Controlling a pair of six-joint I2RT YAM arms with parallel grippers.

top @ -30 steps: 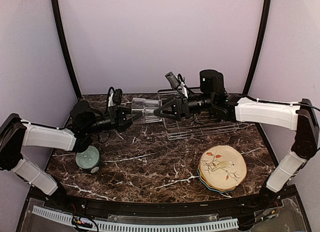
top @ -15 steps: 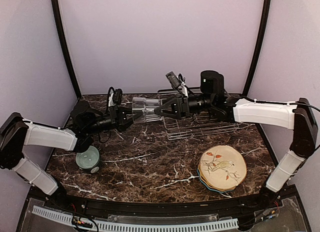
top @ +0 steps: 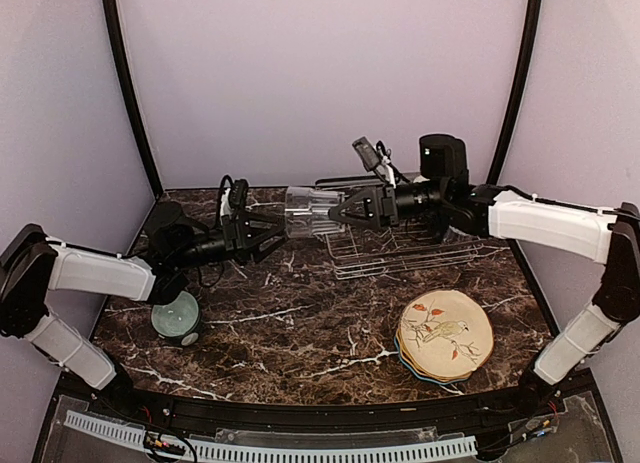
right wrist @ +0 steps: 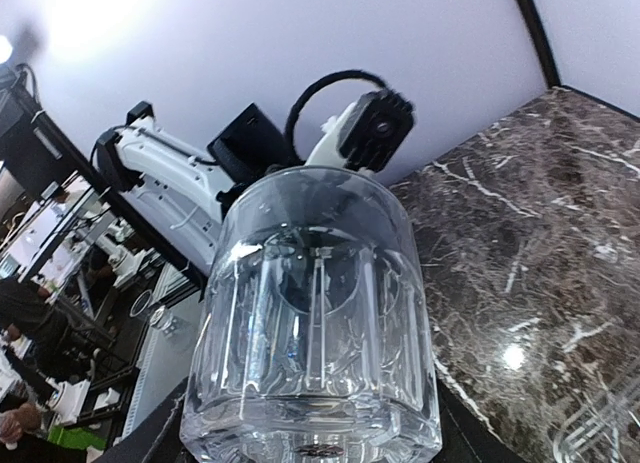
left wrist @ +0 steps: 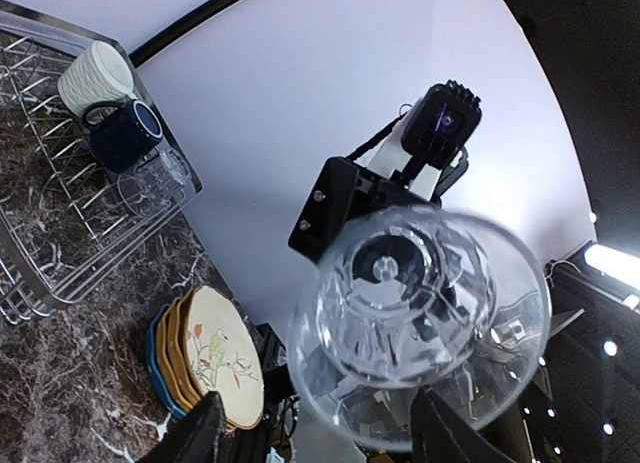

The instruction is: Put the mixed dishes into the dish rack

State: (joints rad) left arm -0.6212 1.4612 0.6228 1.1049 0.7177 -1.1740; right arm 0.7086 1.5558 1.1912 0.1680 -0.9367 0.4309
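A clear glass tumbler (top: 308, 211) hangs on its side in the air, left of the dish rack (top: 400, 251). My right gripper (top: 338, 209) is shut on its base end; in the right wrist view the tumbler (right wrist: 315, 333) fills the space between the fingers. My left gripper (top: 274, 234) stands open just left of the tumbler's mouth, not touching it. Seen from the left wrist, the tumbler's mouth (left wrist: 420, 323) sits beyond the spread fingers (left wrist: 200, 435). A cream mug (left wrist: 95, 75), a navy mug (left wrist: 125, 135) and another glass (left wrist: 150, 188) are in the rack (left wrist: 60, 253).
A mint-green bowl (top: 178, 316) sits on the marble table under the left forearm. A stack of scalloped plates (top: 445, 335), the cream bird plate on top, lies at the front right. The rack stands at the back right, against the wall.
My left jaws have opened and let go of the tumbler. The right gripper, holding it, has carried it a little right and up, away from the left gripper.
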